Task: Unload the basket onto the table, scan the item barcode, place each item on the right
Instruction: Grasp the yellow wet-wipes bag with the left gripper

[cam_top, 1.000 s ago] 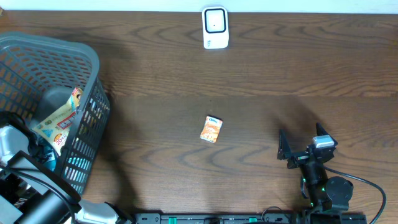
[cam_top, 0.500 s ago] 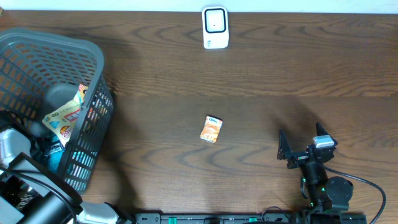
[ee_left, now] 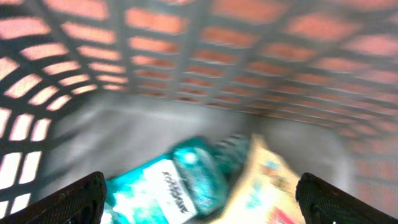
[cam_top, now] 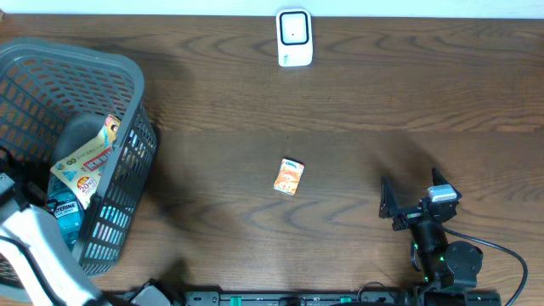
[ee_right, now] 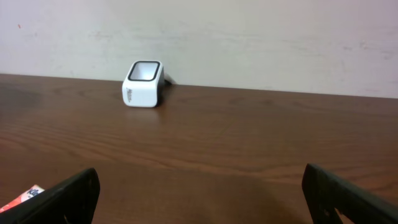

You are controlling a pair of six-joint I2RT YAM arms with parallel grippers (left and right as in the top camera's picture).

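The left gripper (ee_left: 199, 202) hung inside the grey basket (cam_top: 129, 78), its jaws spread wide with nothing between them. Its wrist view was blurred, but showed a teal bottle (ee_left: 168, 186) lying on the basket floor below it. A printed snack packet (ee_left: 270, 183) lay against the bottle's right side. From overhead, the white left arm (cam_top: 34, 251) entered the basket at the table's (cam_top: 382, 93) left near corner. The packet leaned against the basket's right wall, with the bottle below it. A small orange box (cam_top: 289, 177) lay on the bare wood near the table's middle, well apart from the basket and both arms. The white scanner (cam_top: 294, 38) stood at the far edge, straight beyond the box, with its dark window tilted upward. The right gripper (cam_top: 412, 189) rested low at the near right side, its jaws wide apart and empty, pointing toward the far edge. Its wrist view looked across the wood to the scanner, in front of a pale wall (ee_right: 261, 37). Only a corner of the box showed there, at the lower left.
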